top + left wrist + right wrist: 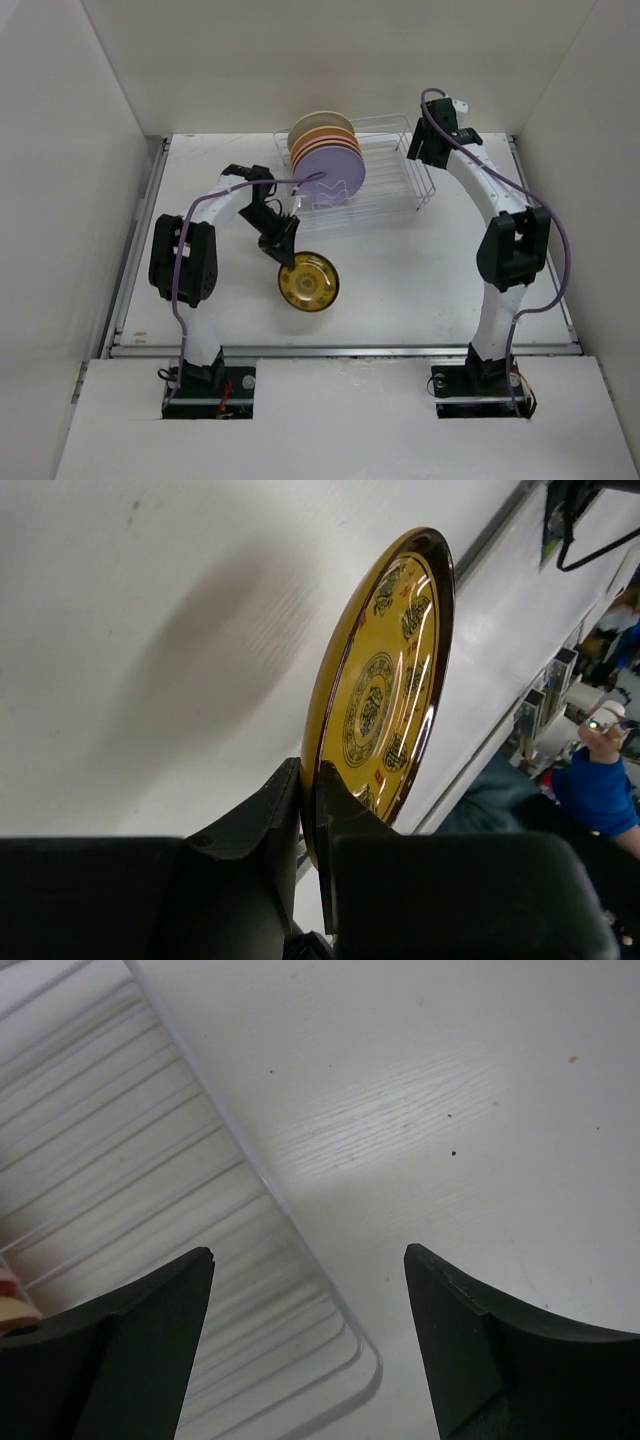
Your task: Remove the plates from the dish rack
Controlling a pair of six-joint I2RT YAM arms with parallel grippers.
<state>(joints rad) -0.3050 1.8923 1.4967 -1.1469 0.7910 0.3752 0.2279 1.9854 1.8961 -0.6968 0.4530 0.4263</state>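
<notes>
Left gripper (310,805) clamped on rim of 1 mustard-yellow plate (308,283), over table (430,285) in front of dish rack (405,195). Plate glossy, dark-patterned. Larger plates (330,165) upright in rack. Right gripper (308,1270) wide open, empty, above rack's edge.

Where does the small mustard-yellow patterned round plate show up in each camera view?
Top external: small mustard-yellow patterned plate left of centre, nearer than the silver wire dish rack.
Left wrist: the plate fills the centre, edge-on.
Right wrist: not in it.
Shared landmark: left gripper pinching its rim.
</notes>
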